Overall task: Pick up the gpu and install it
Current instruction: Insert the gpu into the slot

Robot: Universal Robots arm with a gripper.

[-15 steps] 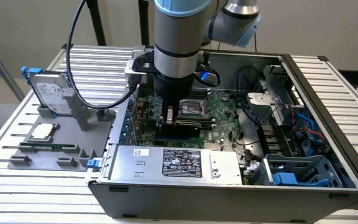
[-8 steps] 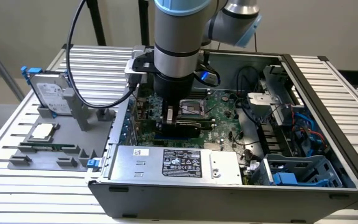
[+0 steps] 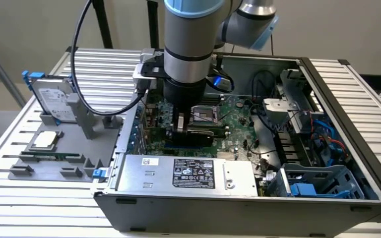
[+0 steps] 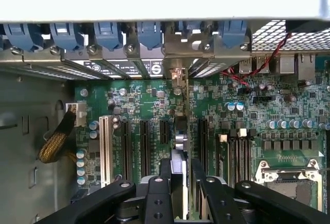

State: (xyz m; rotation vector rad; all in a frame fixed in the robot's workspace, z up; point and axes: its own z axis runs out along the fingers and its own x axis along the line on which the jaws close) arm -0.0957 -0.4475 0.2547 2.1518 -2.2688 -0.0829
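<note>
My gripper (image 3: 189, 124) is down inside the open computer case (image 3: 243, 208), shut on the gpu (image 3: 200, 139). The gpu is a thin dark card held on edge just above the green motherboard (image 3: 233, 124). In the wrist view the gpu (image 4: 179, 141) runs edge-on between my two black fingers (image 4: 165, 175). Its silver bracket end (image 4: 179, 77) reaches the case's rear slot openings. It lies along the line of the expansion slots, between two black slots (image 4: 145, 146). I cannot tell whether its edge is seated in a slot.
A grey holder (image 3: 78, 124) at the exterior view's left carries the silver hard drive with blue rails (image 3: 50, 99), a memory stick (image 3: 58, 155) and a square chip (image 3: 47, 140). The power supply (image 3: 184, 173), the CPU socket (image 3: 210, 113), cables (image 3: 323, 134) and a blue drive cage (image 3: 323, 183) crowd the case.
</note>
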